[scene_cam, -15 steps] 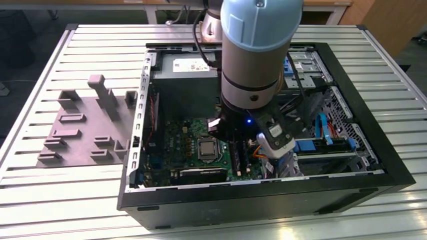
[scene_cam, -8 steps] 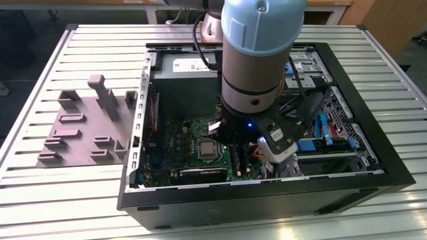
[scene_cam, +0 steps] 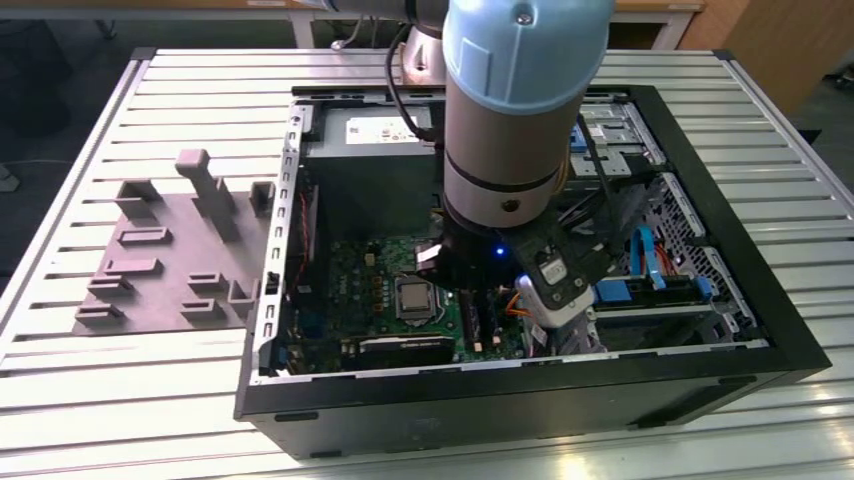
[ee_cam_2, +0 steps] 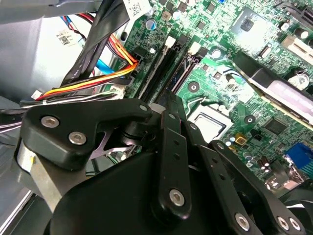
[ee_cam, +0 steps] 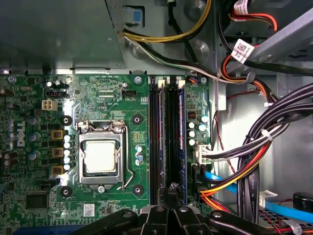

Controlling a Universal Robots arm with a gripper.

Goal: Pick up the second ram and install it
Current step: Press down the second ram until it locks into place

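Note:
My gripper [ee_cam: 172,187] is down inside the open computer case [scene_cam: 747,300], over the green motherboard [ee_cam: 105,98]. Its fingers are drawn together, and in both wrist views the tips sit over one end of the long black memory slots [ee_cam: 155,132]. A thin dark stick, seemingly the second ram [ee_cam: 172,132], stands edge-on in the slot under the tips, also seen as the dark strip [ee_cam_2: 179,73] ahead of the gripper [ee_cam_2: 168,100]. I cannot tell whether the tips touch it. In the exterior view the arm [scene_cam: 514,120] hides only the far end of the slots.
The processor socket [ee_cam: 100,156] lies beside the slots. Bundled cables [ee_cam: 254,156] crowd their other side, and the silver power supply [scene_cam: 380,125] stands at the case's far end. A grey moulded holder [scene_cam: 174,250] lies on the slatted table at the exterior view's left.

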